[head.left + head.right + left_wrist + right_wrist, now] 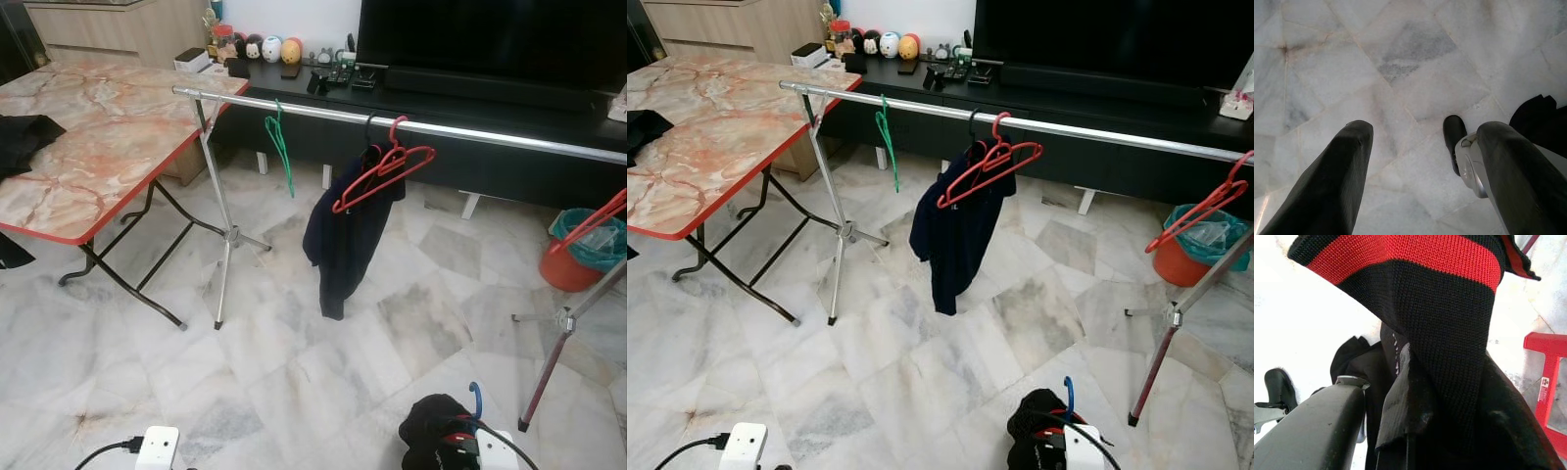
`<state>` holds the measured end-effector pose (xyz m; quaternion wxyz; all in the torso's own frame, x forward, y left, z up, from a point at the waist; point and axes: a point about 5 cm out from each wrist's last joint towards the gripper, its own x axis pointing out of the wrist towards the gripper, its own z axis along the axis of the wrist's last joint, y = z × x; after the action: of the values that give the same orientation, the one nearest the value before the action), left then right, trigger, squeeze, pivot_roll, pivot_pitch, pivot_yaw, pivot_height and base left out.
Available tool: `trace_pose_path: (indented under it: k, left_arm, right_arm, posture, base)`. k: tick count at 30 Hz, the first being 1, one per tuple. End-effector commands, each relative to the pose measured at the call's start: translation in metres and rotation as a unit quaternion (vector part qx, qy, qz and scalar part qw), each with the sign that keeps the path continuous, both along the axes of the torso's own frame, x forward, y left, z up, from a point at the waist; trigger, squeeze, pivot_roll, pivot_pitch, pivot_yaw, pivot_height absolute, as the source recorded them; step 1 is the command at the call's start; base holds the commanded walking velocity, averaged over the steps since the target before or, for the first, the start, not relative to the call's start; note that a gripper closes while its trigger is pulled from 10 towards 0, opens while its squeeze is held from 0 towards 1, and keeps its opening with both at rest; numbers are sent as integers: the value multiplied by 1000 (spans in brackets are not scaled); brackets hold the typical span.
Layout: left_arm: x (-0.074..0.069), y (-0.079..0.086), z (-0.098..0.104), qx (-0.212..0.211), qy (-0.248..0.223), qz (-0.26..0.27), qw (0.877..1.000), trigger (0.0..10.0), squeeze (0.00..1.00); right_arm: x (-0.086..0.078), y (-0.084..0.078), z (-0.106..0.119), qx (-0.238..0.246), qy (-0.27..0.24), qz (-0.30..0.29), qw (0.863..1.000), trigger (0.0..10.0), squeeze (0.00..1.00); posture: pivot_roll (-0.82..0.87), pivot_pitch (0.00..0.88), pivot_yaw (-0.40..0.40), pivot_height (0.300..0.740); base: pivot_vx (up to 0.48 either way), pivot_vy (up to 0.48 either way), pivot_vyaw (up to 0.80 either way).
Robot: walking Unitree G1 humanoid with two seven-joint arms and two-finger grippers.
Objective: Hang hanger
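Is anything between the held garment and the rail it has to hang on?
Nothing visible blocks the way. The right gripper holds the black-and-red garment low over bare marble floor. The rail has free stretches beside the navy shirt and red hanger.

Left gripper (1420, 181) low, fingers (1327, 191) spread; right gripper (1415, 431) low, clamped.
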<state>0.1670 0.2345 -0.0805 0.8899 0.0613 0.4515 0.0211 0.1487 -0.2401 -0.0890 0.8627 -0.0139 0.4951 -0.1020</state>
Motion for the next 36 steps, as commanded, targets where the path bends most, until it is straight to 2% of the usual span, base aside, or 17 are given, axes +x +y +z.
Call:
trace_pose_path:
  k: [1, 21, 25, 36]
  left_arm:
    - [-3, 0, -2, 0, 13, 3, 1000, 10000, 0]
    - [-3, 0, -2, 0, 13, 3, 1000, 10000, 0]
    - [-2, 2, -1, 3, 12, -5, 1000, 10000, 0]
    - [-2, 2, -1, 4, 12, -3, 1000, 10000, 0]
  right_arm:
    - [-2, 0, -1, -2, 5, -2, 1000, 10000, 0]
    - [-2, 0, -1, -2, 5, -2, 1000, 10000, 0]
    - [-10, 4, -5, 11, 15, -8, 1000, 10000, 0]
    - [-8, 4, -4, 11, 12, -8, 1000, 10000, 0]
  posture:
    - [-4, 0, -27, 740]
    - [-4, 0, -27, 740]
    - [1, 0, -20, 740]
    - [3, 0, -21, 740]
  base:
    - [0, 0, 0]
    - [0, 0, 0]
    - [0, 0, 0]
    - [0, 0, 0]
